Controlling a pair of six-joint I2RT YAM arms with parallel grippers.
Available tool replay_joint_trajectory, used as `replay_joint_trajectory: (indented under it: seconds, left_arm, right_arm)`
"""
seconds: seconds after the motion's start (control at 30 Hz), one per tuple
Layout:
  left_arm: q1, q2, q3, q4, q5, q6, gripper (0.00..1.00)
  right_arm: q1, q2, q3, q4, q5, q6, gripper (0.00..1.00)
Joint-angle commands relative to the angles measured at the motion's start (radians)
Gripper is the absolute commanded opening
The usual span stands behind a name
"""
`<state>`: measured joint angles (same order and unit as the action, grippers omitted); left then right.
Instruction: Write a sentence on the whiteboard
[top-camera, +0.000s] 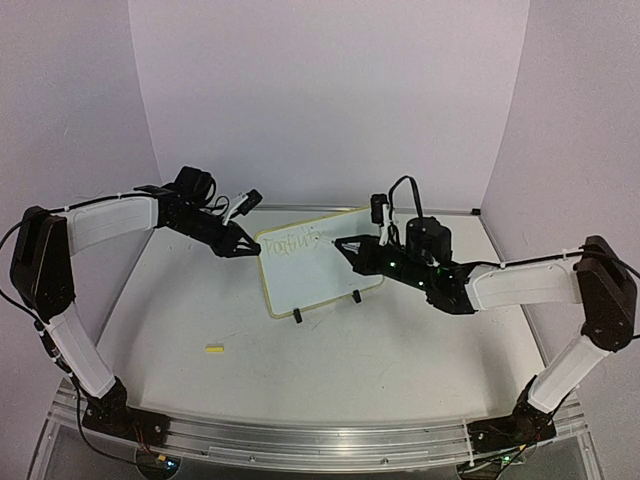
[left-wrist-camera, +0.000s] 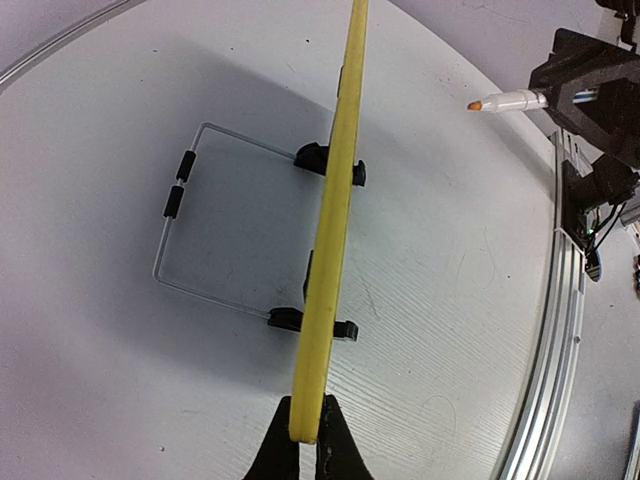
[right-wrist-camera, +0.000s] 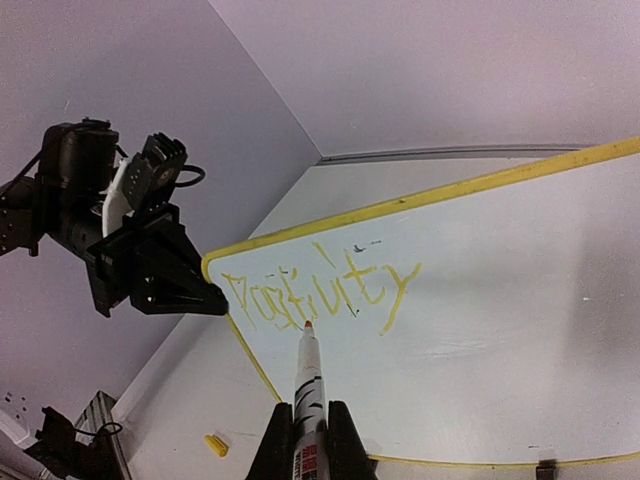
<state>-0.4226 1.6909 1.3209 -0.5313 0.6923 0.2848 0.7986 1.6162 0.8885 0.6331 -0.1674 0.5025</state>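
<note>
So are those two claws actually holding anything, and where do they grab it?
Yes. The left gripper pinches the whiteboard by its yellow edge; the right gripper clamps the marker around its barrel, tip pointing forward.

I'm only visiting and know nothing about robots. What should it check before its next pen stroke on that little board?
1. Left gripper shut on the whiteboard edge, steadying it: ok.
2. Right gripper shut on the marker: ok.
3. Marker uncapped, tip exposed: ok.
4. Tip touching the board face: not ok; the left wrist view shows a gap.
5. Blank space to the right of and below the writing: ok.
6. Both board feet flat on the surface: cannot tell.
</note>
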Motion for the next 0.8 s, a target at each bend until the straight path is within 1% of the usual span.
replay_joint_trajectory:
  seconds: [0.0,0.13,0.3,0.57,0.77]
  left_arm:
    - [-0.025,0.017,0.003,-0.06,-0.049,0.028,0.0]
    - [-0.025,0.017,0.003,-0.06,-0.053,0.028,0.0]
    - [-0.025,0.024,0.003,-0.063,-0.056,0.03,0.0]
    - [-0.025,0.024,0.003,-0.062,-0.059,0.032,0.0]
    - [-0.025,0.024,0.003,-0.064,-0.06,0.034,0.0]
  right_arm:
    - [-0.058,-0.057,-0.027,-0.017,-0.081,-0.011,0.0]
    - [-0.116,-0.051,-0.032,-0.017,-0.114,0.002,0.0]
    - [-0.153,-0.02,-0.014,-0.002,-0.12,0.007,0.0]
    - [-0.177,0.042,0.036,0.03,-0.12,0.014,0.0]
    - [-0.189,0.057,0.05,0.048,-0.109,0.02,0.0]
